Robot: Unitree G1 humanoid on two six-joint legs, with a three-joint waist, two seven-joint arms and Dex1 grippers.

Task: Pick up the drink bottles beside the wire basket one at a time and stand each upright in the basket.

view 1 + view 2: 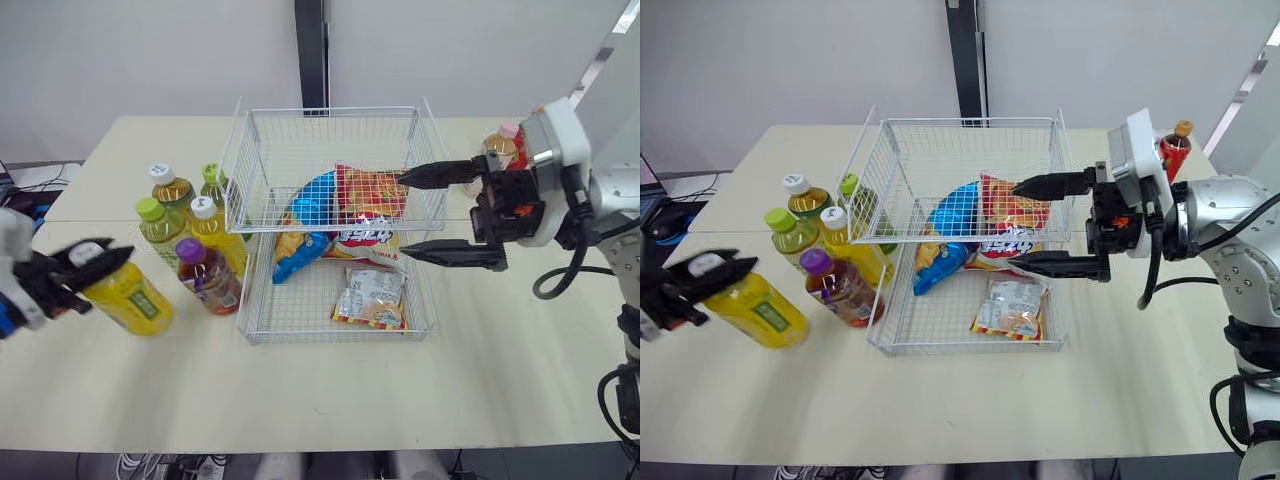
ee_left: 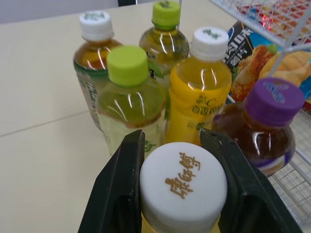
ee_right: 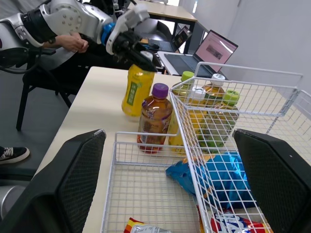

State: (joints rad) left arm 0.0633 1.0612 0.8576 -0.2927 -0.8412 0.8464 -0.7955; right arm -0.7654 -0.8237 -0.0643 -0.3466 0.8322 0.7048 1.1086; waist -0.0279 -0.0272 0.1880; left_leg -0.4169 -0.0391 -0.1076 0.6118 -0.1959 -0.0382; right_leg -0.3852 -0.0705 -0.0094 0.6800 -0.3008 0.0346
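Note:
My left gripper (image 1: 97,262) is shut on the white cap (image 2: 183,183) of a yellow drink bottle (image 1: 128,297), which leans at the table's left front, apart from the rest. Left of the white wire basket (image 1: 330,112) stand a purple-capped brown bottle (image 1: 207,275), a white-capped yellow bottle (image 1: 216,233), a lime-capped bottle (image 1: 160,224), a white-capped tea bottle (image 1: 171,187) and a green-capped bottle (image 1: 213,181). My right gripper (image 1: 405,215) hangs open over the basket's right side, holding nothing.
Snack bags (image 1: 345,215) and a small packet (image 1: 370,297) lie in the basket. More bottles (image 1: 503,145) stand on the table behind my right gripper. In the right wrist view a laptop (image 3: 214,48) and a seated person's hands (image 3: 73,42) are beyond the table.

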